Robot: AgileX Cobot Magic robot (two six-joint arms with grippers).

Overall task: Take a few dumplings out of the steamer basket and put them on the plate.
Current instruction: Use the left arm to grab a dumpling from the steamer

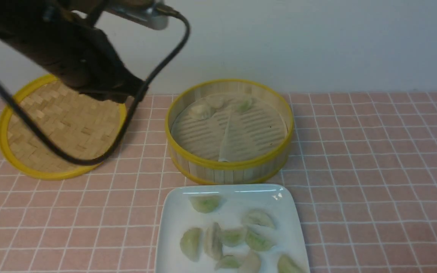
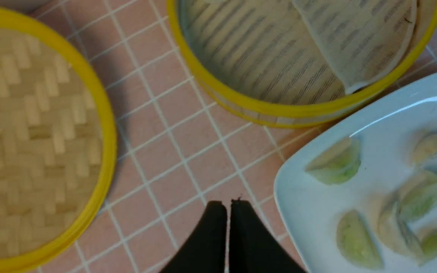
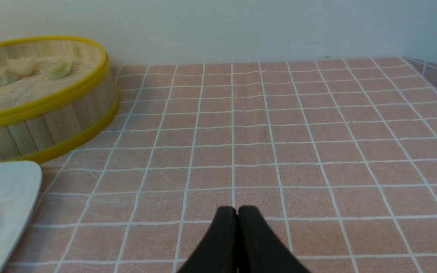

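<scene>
Most of the job looks done: about nine small, pale, green-tinted crescent dumplings (image 1: 205, 203) lie on the glossy white squarish plate (image 1: 173, 227) at the near edge, just in front of the round, yellow-rimmed bamboo steamer basket (image 1: 226, 172). Three more sit at the far side of the basket's floor. The flat woven yellow-rimmed lid (image 1: 63, 129) lies far left on the pink checked tabletop (image 1: 374, 170). The left arm (image 1: 74, 64), raised at the left, and the right arm, low over bare tabletop on the right, both have jaws pressed together, holding nothing, so "a few" seems met.
</scene>
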